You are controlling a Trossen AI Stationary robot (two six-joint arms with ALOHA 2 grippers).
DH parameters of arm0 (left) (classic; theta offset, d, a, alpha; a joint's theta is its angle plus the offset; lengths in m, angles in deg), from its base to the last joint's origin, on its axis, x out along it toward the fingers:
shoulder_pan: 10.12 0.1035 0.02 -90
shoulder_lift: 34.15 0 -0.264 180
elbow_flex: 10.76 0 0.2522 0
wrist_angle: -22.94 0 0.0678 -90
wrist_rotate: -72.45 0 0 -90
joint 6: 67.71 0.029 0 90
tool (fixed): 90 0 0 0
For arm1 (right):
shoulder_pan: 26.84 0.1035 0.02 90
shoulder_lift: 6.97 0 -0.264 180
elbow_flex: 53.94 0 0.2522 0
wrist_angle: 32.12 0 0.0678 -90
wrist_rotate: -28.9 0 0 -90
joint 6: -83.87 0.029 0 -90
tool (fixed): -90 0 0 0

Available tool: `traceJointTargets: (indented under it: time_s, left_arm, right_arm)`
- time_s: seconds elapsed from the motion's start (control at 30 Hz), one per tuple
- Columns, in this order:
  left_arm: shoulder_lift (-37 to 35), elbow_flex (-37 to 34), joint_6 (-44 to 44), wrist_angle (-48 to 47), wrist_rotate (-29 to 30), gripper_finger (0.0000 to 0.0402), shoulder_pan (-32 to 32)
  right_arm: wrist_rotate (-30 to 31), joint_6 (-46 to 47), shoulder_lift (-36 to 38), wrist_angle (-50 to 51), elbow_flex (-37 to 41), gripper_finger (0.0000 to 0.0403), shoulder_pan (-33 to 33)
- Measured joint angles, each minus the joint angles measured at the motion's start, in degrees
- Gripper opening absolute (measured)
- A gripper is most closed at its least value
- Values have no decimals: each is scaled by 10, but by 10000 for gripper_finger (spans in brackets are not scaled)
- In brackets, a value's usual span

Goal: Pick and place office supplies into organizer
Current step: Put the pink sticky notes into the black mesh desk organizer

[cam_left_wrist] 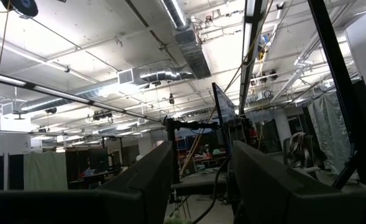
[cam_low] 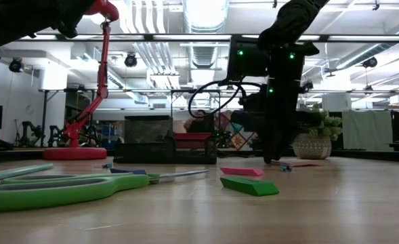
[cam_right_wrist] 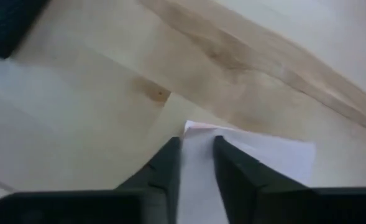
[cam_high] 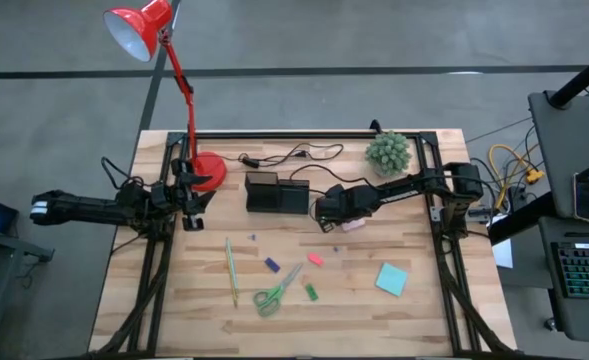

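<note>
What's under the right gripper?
The right gripper is down on a pale pink sticky-note pad on the wooden table, jaws narrowed on one corner. The pad's part behind the gripper is covered.

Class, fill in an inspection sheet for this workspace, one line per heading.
Surface: wooden table.
Job's things: organizer; teal pad, scissors, pencil loose; pale pink pad under right gripper.
Clutter: red lamp, potted plant.
Grippers: left gripper open, by lamp base; right gripper straddling pad edge.
Cables: black cable behind organizer.
Surroundings: keyboard beside table.
</note>
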Motion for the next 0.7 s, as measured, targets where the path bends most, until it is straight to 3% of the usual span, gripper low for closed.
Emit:
traceJointTargets:
  time_s: [0.17,0.7]
  left_arm:
    - [0,0,0,0,0,155,0]
    - [0,0,0,0,0,155,0]
  right_arm:
    - [-26,-27,0,-3,0,14,0]
    - [-123,-136,27,-6,3,8,3]
